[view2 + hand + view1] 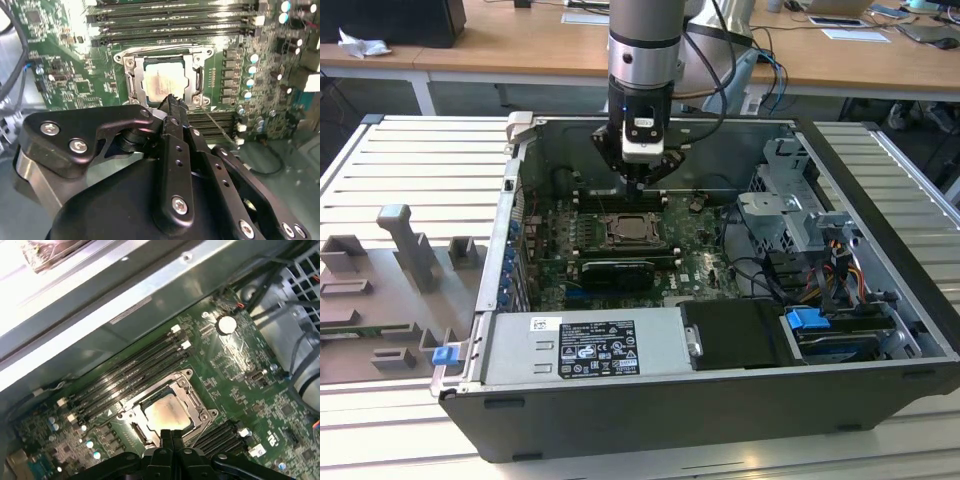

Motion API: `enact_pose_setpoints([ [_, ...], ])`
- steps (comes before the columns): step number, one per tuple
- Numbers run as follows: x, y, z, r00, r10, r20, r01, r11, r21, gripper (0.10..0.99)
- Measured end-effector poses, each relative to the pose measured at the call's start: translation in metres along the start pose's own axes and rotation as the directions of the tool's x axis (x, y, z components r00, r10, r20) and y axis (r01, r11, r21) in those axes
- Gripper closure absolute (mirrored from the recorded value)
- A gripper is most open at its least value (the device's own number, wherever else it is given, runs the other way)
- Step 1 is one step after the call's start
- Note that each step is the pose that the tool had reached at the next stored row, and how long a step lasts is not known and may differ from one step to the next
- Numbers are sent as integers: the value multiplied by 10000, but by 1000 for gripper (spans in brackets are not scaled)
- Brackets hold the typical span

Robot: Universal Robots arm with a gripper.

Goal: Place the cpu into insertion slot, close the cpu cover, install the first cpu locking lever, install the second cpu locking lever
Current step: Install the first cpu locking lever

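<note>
presently, in the exterior view, the open computer case (650,420) holds the green circuit board (700,262). the gripper (638,182) hangs at 12 o'clock of the insertion slot (612,238), fingers pressed together, gripping nothing. the cpu cover (189,75) lies flat on the slot, and the cpu (162,82) sits inside its window.

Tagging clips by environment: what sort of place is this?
Probably a robotics lab or test workshop. An open computer case lies on a slatted metal workbench, a robot arm reaches down into it, and cluttered wooden desks stand behind.
</note>
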State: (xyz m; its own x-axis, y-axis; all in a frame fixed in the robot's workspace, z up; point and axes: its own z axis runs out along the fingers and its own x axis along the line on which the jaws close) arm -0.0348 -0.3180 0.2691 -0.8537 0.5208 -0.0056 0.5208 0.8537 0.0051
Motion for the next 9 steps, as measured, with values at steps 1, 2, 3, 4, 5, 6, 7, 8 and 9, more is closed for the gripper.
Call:
enact_pose_setpoints([
  [1,0,0,0,9999,-143,-1,143,9999,-1,980],
  [2,0,0,0,9996,-267,-2,267,9996,-1,980],
  [3,0,0,0,9992,-391,-2,391,9992,-2,980],
  [4,0,0,0,9984,-562,-4,562,9984,-3,980],
  [5,0,0,0,9973,-732,-4,732,9973,-5,980],
  [6,0,0,0,9957,-932,-5,932,9957,-6,980],
  [7,0,0,0,9946,-1040,-6,1040,9946,-6,980],
  [8,0,0,0,9934,-1151,-6,1151,9934,-7,980],
  [9,0,0,0,9921,-1251,-6,1251,9921,-8,980],
])
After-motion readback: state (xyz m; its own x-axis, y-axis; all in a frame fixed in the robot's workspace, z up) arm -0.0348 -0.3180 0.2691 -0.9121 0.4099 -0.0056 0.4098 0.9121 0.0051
